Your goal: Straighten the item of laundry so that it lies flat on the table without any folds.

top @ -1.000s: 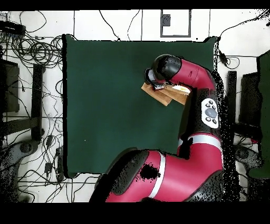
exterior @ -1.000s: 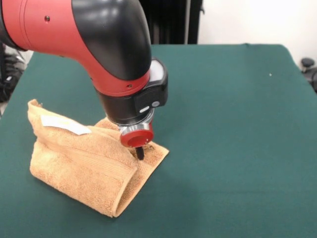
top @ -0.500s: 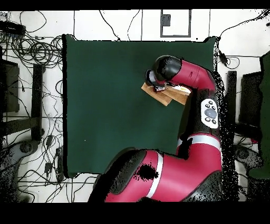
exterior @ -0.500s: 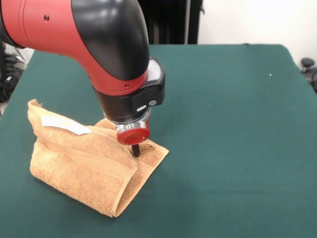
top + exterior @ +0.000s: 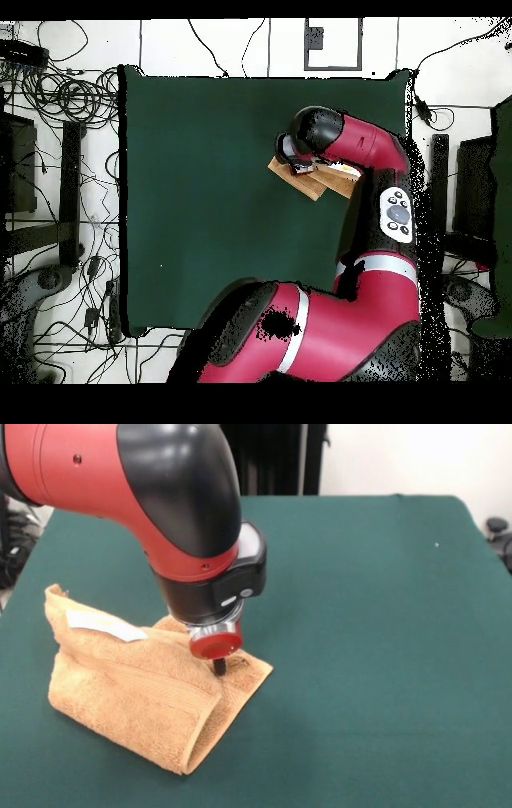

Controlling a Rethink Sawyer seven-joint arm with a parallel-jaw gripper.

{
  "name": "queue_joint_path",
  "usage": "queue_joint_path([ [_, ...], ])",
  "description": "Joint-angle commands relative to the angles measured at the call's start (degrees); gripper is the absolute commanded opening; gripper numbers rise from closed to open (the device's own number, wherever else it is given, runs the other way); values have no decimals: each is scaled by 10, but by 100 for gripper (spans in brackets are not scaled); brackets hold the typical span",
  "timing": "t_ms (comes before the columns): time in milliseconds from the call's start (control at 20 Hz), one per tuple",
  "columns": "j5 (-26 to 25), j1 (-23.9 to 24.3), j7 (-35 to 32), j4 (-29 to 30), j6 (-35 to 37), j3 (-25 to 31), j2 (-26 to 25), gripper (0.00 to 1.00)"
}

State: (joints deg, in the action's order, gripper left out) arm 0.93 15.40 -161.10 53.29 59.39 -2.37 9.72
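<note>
A folded orange-tan terry towel (image 5: 140, 684) lies on the green-covered counter (image 5: 376, 632), close to the counter's left edge and towards its near edge in the front view. The towel is doubled over on itself, its upper layer rolled into a rounded fold along the near right side, with a single lower layer poking out as a corner at the right. A woven border band runs across the top layer, and a small white tag (image 5: 106, 625) sits near the towel's raised far-left corner, which stands up off the cloth.

The red and black arm (image 5: 152, 496) comes down over the towel, and the dark tip of its pincer (image 5: 219, 666) meets the cloth at the exposed right-hand flap, just beside the rolled fold. Only a single dark tip shows below the red collar, so whether the pincer is open or closed cannot be told.

In the overhead view the arm (image 5: 350, 250) covers most of the towel (image 5: 312, 180), leaving one tan corner showing beside the wrist, in the counter's (image 5: 200, 200) right half near the right edge. Cables (image 5: 70, 95) trail across the floor around the counter.
</note>
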Motion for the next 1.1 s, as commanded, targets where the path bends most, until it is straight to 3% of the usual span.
queue_joint_path([
  [50, 29, -11, -47, 62, -42, 42, -13, 0],
  [750, 24, -16, -37, 75, -54, 36, -4, 0],
  [1100, -5, 2, 23, 186, -70, 17, 79, 0],
])
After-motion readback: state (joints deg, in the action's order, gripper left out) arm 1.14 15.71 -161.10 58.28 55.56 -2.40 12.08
